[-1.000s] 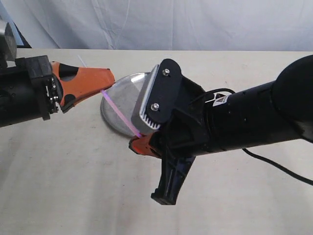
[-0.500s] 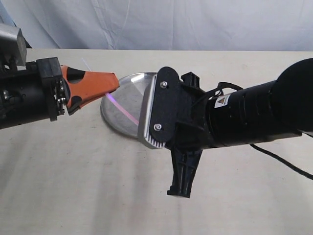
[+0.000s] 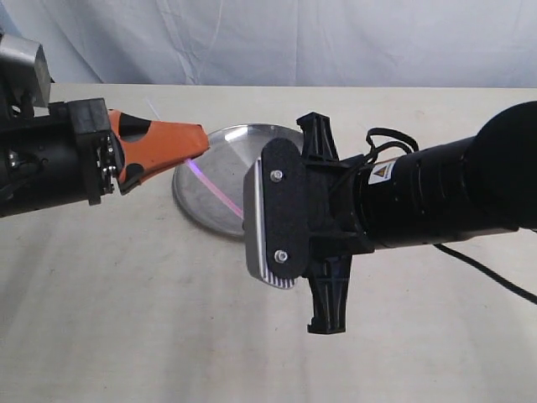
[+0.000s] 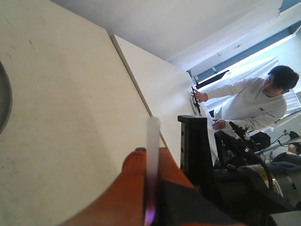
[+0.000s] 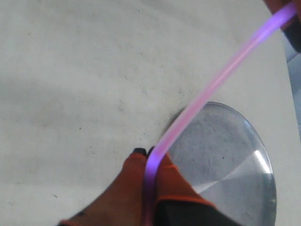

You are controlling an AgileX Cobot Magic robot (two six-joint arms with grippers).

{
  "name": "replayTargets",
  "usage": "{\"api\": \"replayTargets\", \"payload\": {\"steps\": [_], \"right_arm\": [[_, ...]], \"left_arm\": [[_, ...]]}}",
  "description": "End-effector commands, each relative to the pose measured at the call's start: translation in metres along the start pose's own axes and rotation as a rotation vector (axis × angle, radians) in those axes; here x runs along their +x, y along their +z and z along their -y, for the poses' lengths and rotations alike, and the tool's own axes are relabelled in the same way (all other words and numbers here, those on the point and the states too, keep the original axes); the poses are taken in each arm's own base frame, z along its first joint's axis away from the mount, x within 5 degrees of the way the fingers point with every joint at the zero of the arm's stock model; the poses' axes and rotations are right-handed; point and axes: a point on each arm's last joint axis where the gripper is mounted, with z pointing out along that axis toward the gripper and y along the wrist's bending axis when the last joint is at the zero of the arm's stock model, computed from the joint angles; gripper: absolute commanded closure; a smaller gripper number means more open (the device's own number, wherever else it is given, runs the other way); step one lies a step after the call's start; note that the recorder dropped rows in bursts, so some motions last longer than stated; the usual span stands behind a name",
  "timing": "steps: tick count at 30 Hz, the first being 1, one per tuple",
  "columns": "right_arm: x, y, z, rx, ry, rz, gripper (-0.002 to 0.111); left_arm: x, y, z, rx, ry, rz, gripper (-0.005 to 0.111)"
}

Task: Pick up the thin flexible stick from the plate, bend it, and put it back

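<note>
The thin flexible stick (image 3: 216,191), a translucent pink-purple rod, hangs above the plate (image 3: 226,149) and is held at both ends. My left gripper (image 3: 198,144) has orange fingers shut on one end; a short whitish tip pokes past them. In the left wrist view the stick (image 4: 151,155) runs between the fingers of the left gripper (image 4: 149,157). In the right wrist view my right gripper (image 5: 149,154) is shut on the other end, and the stick (image 5: 209,87) arcs gently away over the edge of the plate (image 5: 230,169). The right fingers are hidden behind the wrist mount in the exterior view.
The beige tabletop (image 3: 126,319) lies around the plate, with a pale cloth backdrop (image 3: 336,42) behind. The right arm's black wrist mount (image 3: 277,214) covers the plate's near right part. A person (image 4: 254,101) and equipment stand beyond the table's edge.
The right wrist has rolled and shifted to the right, so its mount now hides the right fingers. The left gripper has edged right. Both still hold the stick, whose visible span is shorter.
</note>
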Motion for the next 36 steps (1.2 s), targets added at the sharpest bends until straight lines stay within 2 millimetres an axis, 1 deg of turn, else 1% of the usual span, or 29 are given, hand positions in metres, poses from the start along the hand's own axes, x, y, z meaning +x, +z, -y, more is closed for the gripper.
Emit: {"api": "replayTargets", "payload": {"steps": [1, 7, 11, 16, 19, 23, 27, 31, 36], "right_arm": [[-0.001, -0.002, 0.0, -0.012, -0.06, 0.002, 0.108], [-0.001, -0.002, 0.001, 0.005, -0.09, -0.003, 0.108], [0.0, -0.002, 0.002, 0.011, -0.102, -0.008, 0.108], [0.0, -0.002, 0.002, 0.011, -0.119, -0.013, 0.108], [0.0, -0.003, 0.002, 0.012, -0.122, -0.013, 0.108], [0.001, -0.003, 0.002, 0.011, -0.153, -0.024, 0.108], [0.002, -0.003, 0.002, 0.009, -0.184, -0.034, 0.108], [0.002, -0.003, 0.002, 0.008, -0.195, -0.038, 0.108], [0.004, -0.003, 0.003, 0.016, -0.253, -0.058, 0.108]], "left_arm": [[-0.005, 0.002, 0.004, 0.009, 0.02, 0.007, 0.107], [-0.003, 0.005, -0.002, -0.017, 0.006, -0.007, 0.107], [-0.003, 0.016, -0.01, -0.027, -0.032, -0.034, 0.107], [-0.005, 0.031, -0.011, -0.006, -0.031, -0.075, 0.107], [-0.004, 0.038, -0.015, -0.015, -0.04, -0.091, 0.107], [-0.005, 0.04, -0.02, -0.025, -0.066, -0.082, 0.107], [-0.005, 0.04, -0.02, -0.025, -0.076, -0.078, 0.107], [-0.005, 0.04, -0.02, -0.026, -0.127, -0.077, 0.107], [-0.006, 0.04, -0.022, -0.046, -0.156, -0.069, 0.107]]}}
